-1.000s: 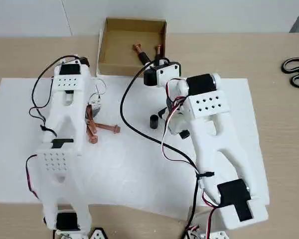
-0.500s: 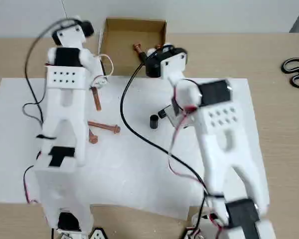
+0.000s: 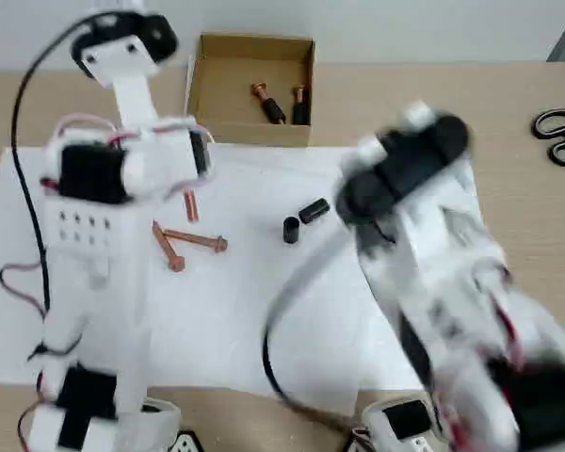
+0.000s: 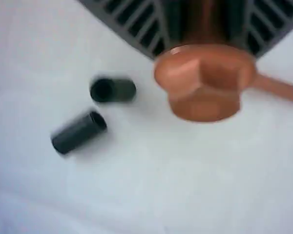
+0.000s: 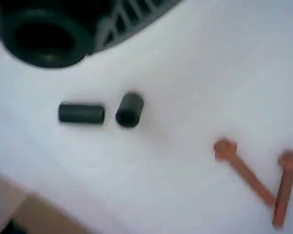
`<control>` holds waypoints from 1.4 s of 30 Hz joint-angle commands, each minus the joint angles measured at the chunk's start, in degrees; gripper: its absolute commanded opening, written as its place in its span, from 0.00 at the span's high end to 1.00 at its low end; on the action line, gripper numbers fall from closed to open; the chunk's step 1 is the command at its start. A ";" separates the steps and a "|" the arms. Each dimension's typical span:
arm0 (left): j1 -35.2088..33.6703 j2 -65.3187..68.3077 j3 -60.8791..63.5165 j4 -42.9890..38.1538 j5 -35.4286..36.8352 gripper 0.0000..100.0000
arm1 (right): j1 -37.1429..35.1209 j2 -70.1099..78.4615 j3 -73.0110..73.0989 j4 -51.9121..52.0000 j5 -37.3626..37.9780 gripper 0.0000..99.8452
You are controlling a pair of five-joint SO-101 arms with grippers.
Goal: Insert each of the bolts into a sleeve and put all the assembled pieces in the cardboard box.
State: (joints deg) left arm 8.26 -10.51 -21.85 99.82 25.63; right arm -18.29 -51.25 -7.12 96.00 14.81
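Jaws of left gripper [image 4: 205, 27] are clamped on a bolt [image 4: 205, 83] above the sheet [image 3: 264, 320], right gripper [image 5: 56, 19]'s on a sleeve [image 5: 44, 41]; shank and bore are best lined up squarely before pushing. Counted: two loose bolts [image 3: 196, 240] and two loose sleeves [image 3: 291, 229] on the sheet, two assembled pieces [image 3: 271, 106] in the cardboard box [image 3: 200, 89].

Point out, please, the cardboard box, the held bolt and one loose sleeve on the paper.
cardboard box [image 3: 224, 94]: high view, bare floor inside.
held bolt [image 4: 205, 80]: left wrist view, its hexagonal head.
loose sleeve [image 5: 81, 113]: right wrist view, middle of its side.
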 commanded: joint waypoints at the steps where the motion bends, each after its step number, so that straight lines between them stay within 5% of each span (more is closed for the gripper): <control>1: 1.85 -11.78 6.46 -0.88 -0.09 0.99 | 0.57 -8.22 2.64 -0.40 -0.44 0.98; 6: 1.85 -24.00 15.78 -10.02 -0.09 0.99 | 0.66 -18.51 17.49 -3.21 -0.53 0.98; 17: 11.60 -39.56 47.25 -37.27 0.09 0.99 | 0.40 -31.52 56.26 -30.99 -0.88 0.98; 25: 12.22 -40.62 54.46 -50.90 0.35 0.99 | -1.19 -35.56 71.74 -42.07 -17.14 0.98; 31: 13.19 -40.53 54.64 -56.62 6.33 0.99 | -10.86 -40.92 77.54 -43.47 -17.14 0.98; 42: 21.98 -40.53 60.26 -57.23 6.77 0.99 | -12.00 -49.98 82.02 -44.88 -14.42 0.98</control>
State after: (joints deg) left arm 29.10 -49.54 38.02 44.62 32.04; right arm -29.98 -99.69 74.81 53.63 -0.04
